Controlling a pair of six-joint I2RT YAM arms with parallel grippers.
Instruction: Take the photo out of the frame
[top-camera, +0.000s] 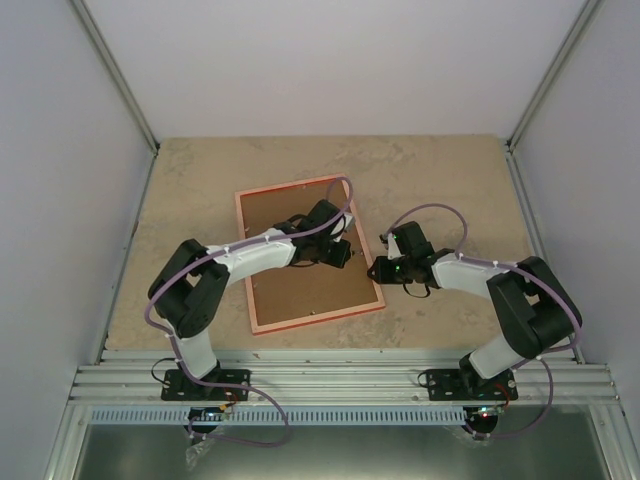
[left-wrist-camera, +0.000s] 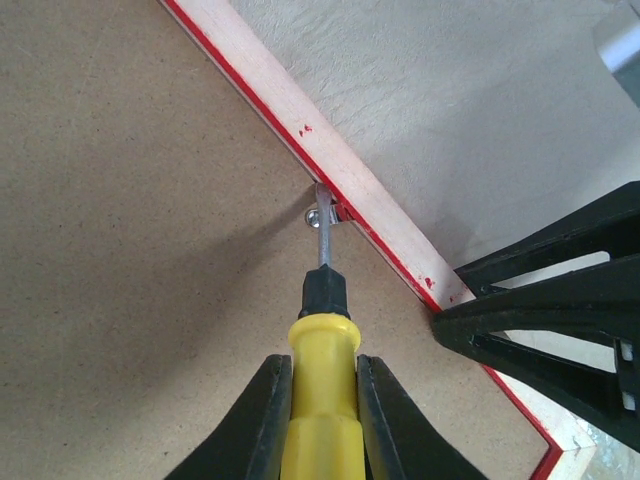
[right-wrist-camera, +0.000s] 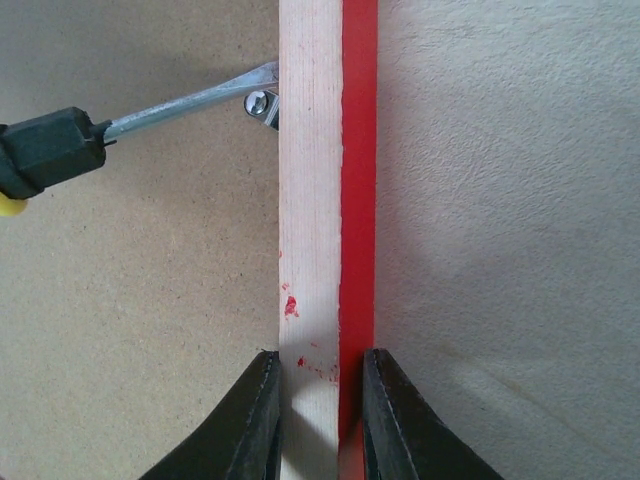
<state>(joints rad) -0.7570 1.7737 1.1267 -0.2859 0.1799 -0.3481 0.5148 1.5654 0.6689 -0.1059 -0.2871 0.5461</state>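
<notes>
Seen from overhead, the frame (top-camera: 310, 290) lies back-up on the table (top-camera: 200, 180), a little left of the middle and skewed. Its brown backing board (top-camera: 275, 212) faces the ceiling. The photo cannot be seen in any view, as the frame is face down.

The left arm reaches across the board, and from above the left gripper (top-camera: 338, 250) is only a dark lump near the frame's right edge. Its own camera tells more. The two black fingers are clamped on the yellow handle of a screwdriver (left-wrist-camera: 322, 330). The steel blade runs up to a small metal clip (left-wrist-camera: 320, 214) set against the pale wooden rim (left-wrist-camera: 290, 105), and the tip touches the clip. A thin red line follows the rim's inner side, and flecks of red paint dot the wood.

Further right, the right gripper (top-camera: 382, 268) sits at the frame's right edge. The overhead view does not show its hold, but its wrist camera does. The fingers pinch the rim, one on the board side and one on the table side, with wood and red edge between them. That camera also catches the screwdriver blade slanting in to the clip from the side.
</notes>
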